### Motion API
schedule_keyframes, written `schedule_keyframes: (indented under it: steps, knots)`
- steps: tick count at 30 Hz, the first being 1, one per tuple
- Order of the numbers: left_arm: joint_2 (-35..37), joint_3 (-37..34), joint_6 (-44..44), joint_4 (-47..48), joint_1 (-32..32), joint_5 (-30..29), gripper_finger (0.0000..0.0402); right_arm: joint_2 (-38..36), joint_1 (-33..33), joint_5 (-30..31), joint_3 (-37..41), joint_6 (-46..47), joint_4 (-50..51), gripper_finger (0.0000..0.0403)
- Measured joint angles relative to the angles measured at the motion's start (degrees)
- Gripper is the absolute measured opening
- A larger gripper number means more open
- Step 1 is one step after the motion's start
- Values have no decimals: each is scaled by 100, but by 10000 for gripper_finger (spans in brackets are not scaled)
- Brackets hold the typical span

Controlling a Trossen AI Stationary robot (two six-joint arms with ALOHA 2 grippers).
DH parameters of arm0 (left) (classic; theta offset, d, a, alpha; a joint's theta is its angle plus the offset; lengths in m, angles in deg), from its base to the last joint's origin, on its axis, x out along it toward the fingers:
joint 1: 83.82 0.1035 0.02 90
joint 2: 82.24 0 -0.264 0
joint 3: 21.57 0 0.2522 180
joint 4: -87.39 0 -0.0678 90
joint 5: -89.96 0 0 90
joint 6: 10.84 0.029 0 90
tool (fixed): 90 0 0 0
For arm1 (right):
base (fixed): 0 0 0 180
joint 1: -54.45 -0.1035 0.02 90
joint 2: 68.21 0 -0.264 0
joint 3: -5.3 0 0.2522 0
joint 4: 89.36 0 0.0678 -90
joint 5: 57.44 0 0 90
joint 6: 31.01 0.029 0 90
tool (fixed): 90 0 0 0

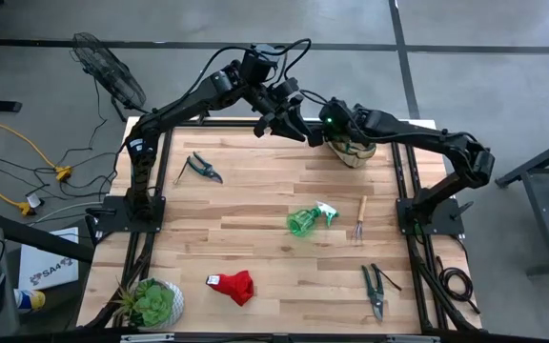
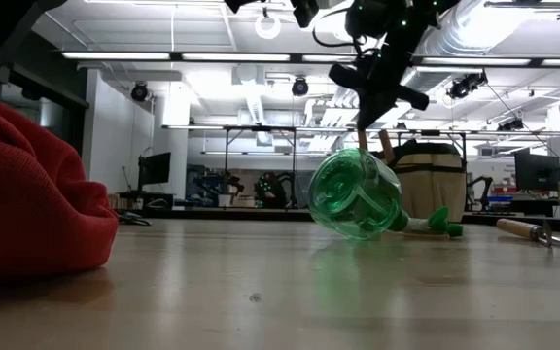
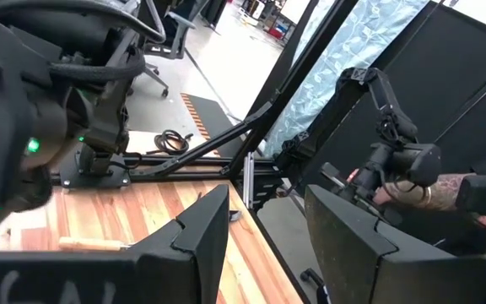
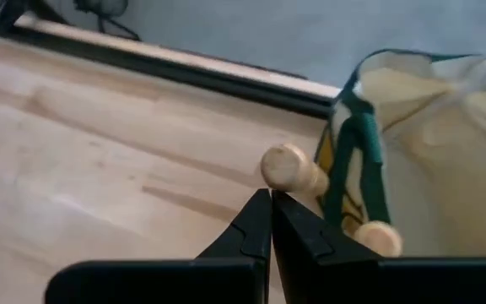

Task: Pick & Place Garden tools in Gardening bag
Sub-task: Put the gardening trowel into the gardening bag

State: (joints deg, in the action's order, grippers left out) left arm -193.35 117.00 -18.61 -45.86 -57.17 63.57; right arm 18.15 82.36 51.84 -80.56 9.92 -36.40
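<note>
The tan gardening bag (image 1: 355, 152) with green trim stands at the table's far right; it also shows in the right wrist view (image 4: 420, 127). Two wooden tool handles (image 4: 287, 167) stick out of its outer pockets. My right gripper (image 4: 270, 201) is shut and hovers just beside the bag, its tips close to one handle's round end. My left gripper (image 3: 264, 245) is open and empty, up in the air at the far middle (image 1: 284, 119). On the table lie a green spray bottle (image 1: 305, 220), a wooden-handled fork (image 1: 360, 219), two pruning shears (image 1: 201, 168) (image 1: 375, 290) and a red glove (image 1: 233, 285). My right gripper's shut fingertips stand right at the round end of a wooden handle (image 4: 287, 167) that sticks out of the bag's pocket. I cannot tell whether they touch it.
A green potted plant (image 1: 151, 303) stands at the near left corner. A person's hands (image 3: 412, 190) show beyond the table's edge in the left wrist view. Both arms cross over the far middle of the table. Bare wood lies at the table's middle left.
</note>
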Motion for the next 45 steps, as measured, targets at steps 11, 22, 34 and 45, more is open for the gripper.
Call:
schedule_keyframes:
  steps: [11,22,34,45]
  knots:
    - [0,0,-2,0,0,-11,154,0,420,34,0,248,49,3]
    - [0,0,-2,0,1,-11,154,0,480,-414,0,85,-224,3]
    - [532,-7,952,954,793,-309,154,-12,179,-494,0,-151,-247,3]
    - [649,-19,2943,2983,1324,-558,154,-537,369,-95,0,-80,-358,3]
